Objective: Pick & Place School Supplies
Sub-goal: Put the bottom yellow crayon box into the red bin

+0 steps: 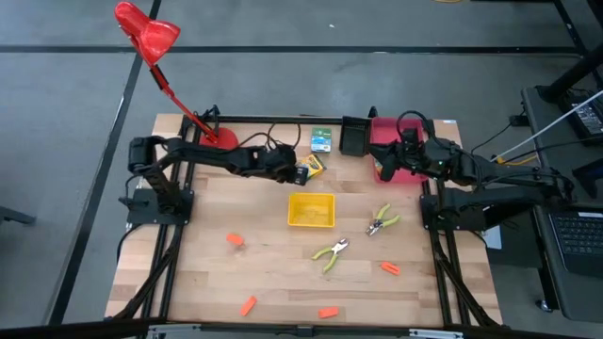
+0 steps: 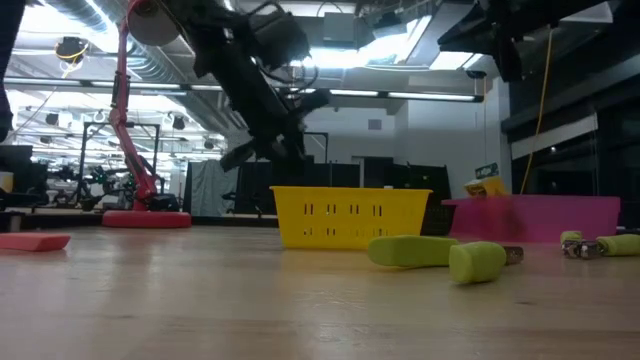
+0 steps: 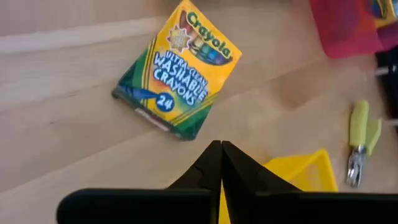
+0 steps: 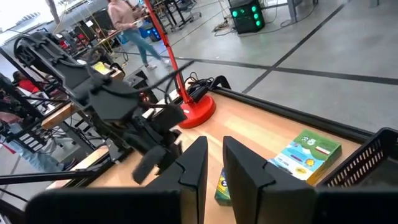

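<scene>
One crayon box is already in the pink bin (yellow bin (image 1: 311, 211) looks empty); your left pincer (image 3: 221, 163), pinched shut and holding nothing, hovers by the crayons (image 3: 176, 68).

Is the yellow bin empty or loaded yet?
Empty: the high view shows only bare floor inside the yellow bin.

Even overhead light in high view, soft shadows under arms, bright ceiling fixtures (image 2: 345, 55) glaring in low view, near pliers handles (image 2: 440, 255) defocused, crayon box (image 3: 177, 71) slightly motion-blurred.
</scene>
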Controlling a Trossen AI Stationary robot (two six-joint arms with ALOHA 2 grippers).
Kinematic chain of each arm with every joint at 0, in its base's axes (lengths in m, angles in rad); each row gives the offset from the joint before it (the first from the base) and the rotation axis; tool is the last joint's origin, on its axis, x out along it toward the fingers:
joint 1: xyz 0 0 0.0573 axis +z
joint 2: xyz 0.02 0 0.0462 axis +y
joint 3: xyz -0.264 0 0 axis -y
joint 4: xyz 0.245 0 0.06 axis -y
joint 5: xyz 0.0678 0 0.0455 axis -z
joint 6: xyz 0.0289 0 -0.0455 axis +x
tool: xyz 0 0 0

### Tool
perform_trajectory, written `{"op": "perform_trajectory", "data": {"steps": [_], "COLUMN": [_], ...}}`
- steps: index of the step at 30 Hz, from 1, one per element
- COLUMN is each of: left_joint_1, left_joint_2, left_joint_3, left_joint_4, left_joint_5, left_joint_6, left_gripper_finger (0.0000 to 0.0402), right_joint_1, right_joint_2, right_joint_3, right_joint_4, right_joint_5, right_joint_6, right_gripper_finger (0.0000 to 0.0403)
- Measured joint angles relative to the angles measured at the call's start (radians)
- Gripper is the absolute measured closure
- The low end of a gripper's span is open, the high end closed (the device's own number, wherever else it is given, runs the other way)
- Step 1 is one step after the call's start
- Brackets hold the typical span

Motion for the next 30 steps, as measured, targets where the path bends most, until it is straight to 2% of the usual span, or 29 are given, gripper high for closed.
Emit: {"op": "perform_trajectory", "data": {"steps": [6, 30], "left_joint_1": [0.013, 0.063], "left_joint_2": [0.059, 0.147], "left_joint_3": [0.0, 0.0], "left_joint_4": [0.068, 0.066], "left_joint_5": [0.009, -0.003], "left_joint_6": [-0.039, -0.037], "left_gripper_finger": [0.0399, 0.04], "right_joint_1": [0.0, 0.0], "right_joint_2": [-0.002, -0.018], "right_joint_3": [0.0, 0.0], "right_joint_4": [0.0, 0.001], "right_joint_5": [0.002, -0.01], "right_joint_6": [-0.005, -0.008], "right_gripper_finger": [0.0349, 0.0349]}}
